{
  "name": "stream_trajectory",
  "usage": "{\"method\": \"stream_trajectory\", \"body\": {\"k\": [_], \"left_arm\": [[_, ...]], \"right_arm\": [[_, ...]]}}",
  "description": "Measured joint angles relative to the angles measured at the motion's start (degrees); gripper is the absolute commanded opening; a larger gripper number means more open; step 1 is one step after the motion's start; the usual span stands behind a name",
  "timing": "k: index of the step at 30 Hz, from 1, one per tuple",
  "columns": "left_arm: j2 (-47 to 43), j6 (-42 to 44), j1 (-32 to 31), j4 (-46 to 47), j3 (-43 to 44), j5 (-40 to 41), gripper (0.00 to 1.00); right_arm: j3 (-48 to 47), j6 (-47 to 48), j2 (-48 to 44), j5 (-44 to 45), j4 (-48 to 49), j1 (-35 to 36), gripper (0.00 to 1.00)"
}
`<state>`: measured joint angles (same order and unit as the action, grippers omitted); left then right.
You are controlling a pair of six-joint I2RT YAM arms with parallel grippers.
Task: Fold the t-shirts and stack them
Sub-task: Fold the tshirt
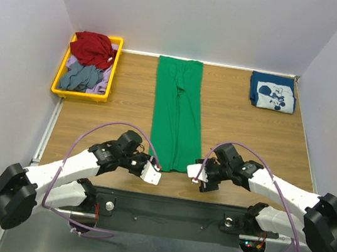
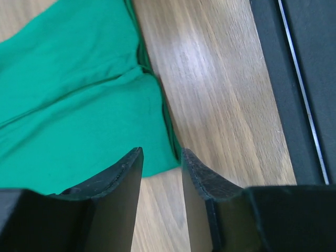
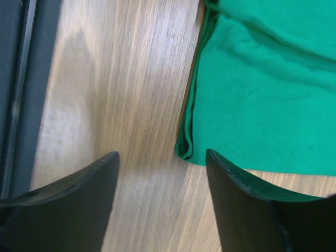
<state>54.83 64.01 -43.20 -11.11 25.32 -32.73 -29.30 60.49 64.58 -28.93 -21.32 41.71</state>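
Left pincer (image 2: 161,153) stands open with a narrow gap between its dark fingers and holds nothing. In its wrist view it hangs over the near left corner of the green trousers (image 1: 177,111), with bare wood showing between the fingers. Right pincer (image 3: 163,154) is spread wider, also empty, and the trousers' other near corner lies in the gap as its wrist camera sees it.

From above, the green trousers are laid out in a long narrow strip running from the top centre of the frame down to just above the two pincers, flat on the wooden tabletop (image 1: 243,137). The navy t-shirt (image 1: 272,92), folded with its white cartoon print facing up, sits at the upper right, well apart from the green trousers. At the upper left, a yellow basket (image 1: 58,78) holds a red garment (image 1: 92,48) and a grey garment (image 1: 80,77).
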Motion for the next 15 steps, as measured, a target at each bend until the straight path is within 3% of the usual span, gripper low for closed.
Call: {"method": "stream_trajectory", "body": {"k": [3,15], "left_arm": [[2.08,0.39,-1.73,2.47,-0.7,1.92,0.45],[6.97,2.16,-3.89,6.6,-2.27,6.36,0.54]], "right_arm": [[2.78,3.06,0.04,0.94,2.86,0.0,0.67],[3.52,5.55,5.18,3.26,13.55,0.37,0.39]]}}
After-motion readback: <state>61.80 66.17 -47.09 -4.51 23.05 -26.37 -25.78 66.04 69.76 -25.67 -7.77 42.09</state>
